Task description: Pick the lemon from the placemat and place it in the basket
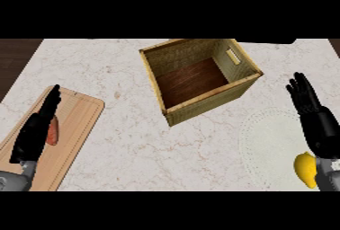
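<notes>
A yellow lemon lies at the lower right on a pale round placemat, partly hidden by my right forearm. My right hand stands open above it near the right edge, fingers straight and pointing up, apart from the lemon. The basket, a square wicker box with a dark wooden floor, sits open at the upper middle of the counter, left of the right hand. At the left edge my left hand rests open, fingers straight, over a cutting board.
A light wooden cutting board lies at the lower left, with an orange-red piece of food on it beside the left hand. Marble counter top stretches between board and placemat. Dark floor shows past the counter's left edge.
</notes>
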You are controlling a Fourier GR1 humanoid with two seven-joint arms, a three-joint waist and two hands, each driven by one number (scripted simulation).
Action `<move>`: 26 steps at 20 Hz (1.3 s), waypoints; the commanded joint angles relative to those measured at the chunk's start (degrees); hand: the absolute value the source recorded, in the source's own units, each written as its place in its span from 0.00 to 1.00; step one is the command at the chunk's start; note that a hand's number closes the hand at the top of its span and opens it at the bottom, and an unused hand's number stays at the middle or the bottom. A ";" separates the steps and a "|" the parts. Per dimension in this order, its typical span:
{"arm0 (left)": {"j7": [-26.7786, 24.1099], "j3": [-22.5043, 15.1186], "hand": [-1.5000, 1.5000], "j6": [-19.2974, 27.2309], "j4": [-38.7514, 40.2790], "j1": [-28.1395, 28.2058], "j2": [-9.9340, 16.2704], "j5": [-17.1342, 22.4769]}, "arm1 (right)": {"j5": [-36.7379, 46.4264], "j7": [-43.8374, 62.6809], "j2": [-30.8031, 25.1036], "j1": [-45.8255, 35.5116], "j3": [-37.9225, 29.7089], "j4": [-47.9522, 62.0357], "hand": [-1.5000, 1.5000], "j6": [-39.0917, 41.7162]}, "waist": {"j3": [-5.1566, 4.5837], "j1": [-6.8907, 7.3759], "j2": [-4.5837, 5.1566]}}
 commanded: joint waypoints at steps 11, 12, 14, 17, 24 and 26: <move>12.61 -2.26 0.50 -5.37 5.28 9.78 -8.99 11.00 | 0.92 -2.81 1.17 -3.44 11.33 -8.09 0.00 17.07 | -0.40 -3.29 -0.19; 11.33 -0.16 0.50 -7.28 6.49 9.41 -7.96 12.54 | 5.31 -1.98 2.41 -1.05 13.61 -10.74 0.00 12.51 | -0.47 -3.86 -0.29; 11.18 -2.10 0.50 -5.55 4.58 11.22 -8.89 10.59 | 8.94 1.47 -0.14 -1.53 12.49 -10.64 0.00 9.62 | -0.46 -3.73 -0.26; 12.03 -1.70 0.50 -5.37 3.41 11.62 -8.99 11.36 | 16.10 9.23 -7.62 -2.16 11.23 -13.91 0.00 6.90 | -0.64 -4.93 -0.64; 11.55 0.18 0.50 -5.42 2.57 12.98 -7.46 11.44 | 24.50 25.15 -27.67 -10.09 3.69 -19.73 0.00 13.98 | -0.88 -5.20 -0.83; 10.52 -1.11 0.50 -4.39 3.22 13.82 -9.77 10.63 | 22.03 27.02 -32.45 -10.66 1.85 -21.86 0.00 19.45 | -0.76 -5.40 -0.65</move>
